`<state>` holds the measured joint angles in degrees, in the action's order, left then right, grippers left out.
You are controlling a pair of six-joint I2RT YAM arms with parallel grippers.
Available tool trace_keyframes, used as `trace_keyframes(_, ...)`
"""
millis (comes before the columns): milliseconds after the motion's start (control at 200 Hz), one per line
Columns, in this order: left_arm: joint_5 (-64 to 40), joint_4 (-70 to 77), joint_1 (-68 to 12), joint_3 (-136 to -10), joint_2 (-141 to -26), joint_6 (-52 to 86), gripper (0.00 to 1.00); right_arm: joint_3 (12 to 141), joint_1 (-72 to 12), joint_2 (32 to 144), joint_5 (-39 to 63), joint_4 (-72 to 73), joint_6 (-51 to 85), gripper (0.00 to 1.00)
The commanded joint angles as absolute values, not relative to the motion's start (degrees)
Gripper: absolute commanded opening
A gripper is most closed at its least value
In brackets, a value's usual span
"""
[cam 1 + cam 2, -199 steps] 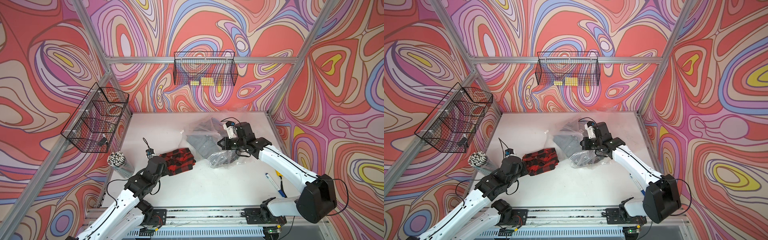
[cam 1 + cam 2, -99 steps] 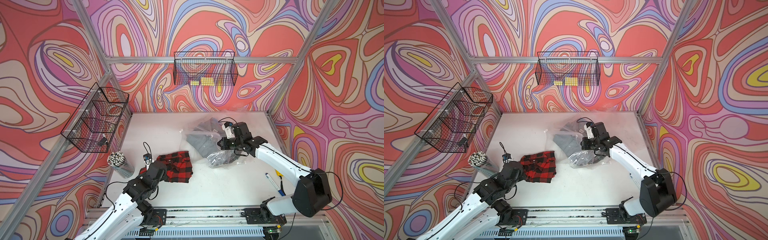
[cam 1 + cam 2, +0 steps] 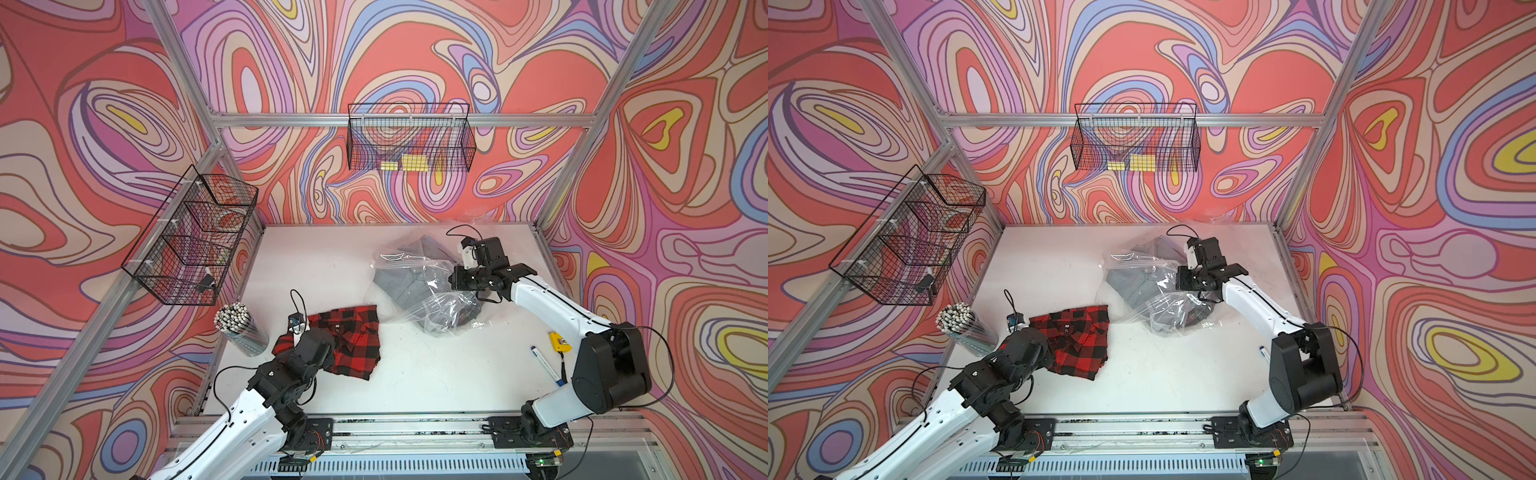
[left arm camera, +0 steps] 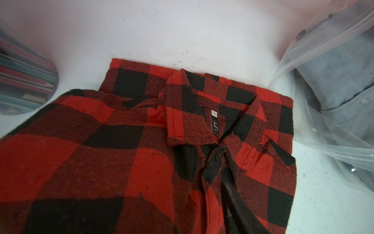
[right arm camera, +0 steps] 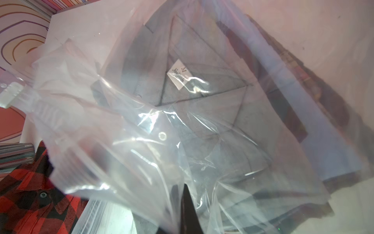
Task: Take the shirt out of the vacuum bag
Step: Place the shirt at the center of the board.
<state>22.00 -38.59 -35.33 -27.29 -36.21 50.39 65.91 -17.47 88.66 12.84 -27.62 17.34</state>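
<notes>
Left arm [image 3: 245,419]: white shell, black joints, there at seven o'clock;
Right arm [image 3: 552,307]: white links, big black elbow, five o'clock;
Right gripper [image 3: 456,283]: all black;
Cables [image 3: 461,227]: thin black loops

Left claw [image 3: 328,344] low, arm folded; right claw [image 3: 454,282] clamped, arm extended.

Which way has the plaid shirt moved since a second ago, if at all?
Yes: the plaid shirt slid away from the plastic bag, toward the pencil cup and the table's front edge.

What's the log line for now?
red shirt: on table; grey shirt: inside vacuum bag; right gripper: shut on vacuum bag; left gripper: at red shirt
</notes>
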Motion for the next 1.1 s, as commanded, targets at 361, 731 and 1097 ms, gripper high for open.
trace_keyframes(361,21.62,-22.18,-40.27,-36.65,-43.06,42.76,0.99,66.47,-9.31,89.1,10.57,-22.36,18.43,0.0)
trace_keyframes(731,26.69,-31.43,-41.48,-39.45,-40.34,42.09,0.99,66.09,-8.09,90.47,15.37,-21.62,19.16,0.0)
trace_keyframes(1097,26.03,-40.92,-41.44,-38.31,-36.88,47.84,0.99,66.28,-8.09,91.02,17.51,-22.33,19.07,0.0)
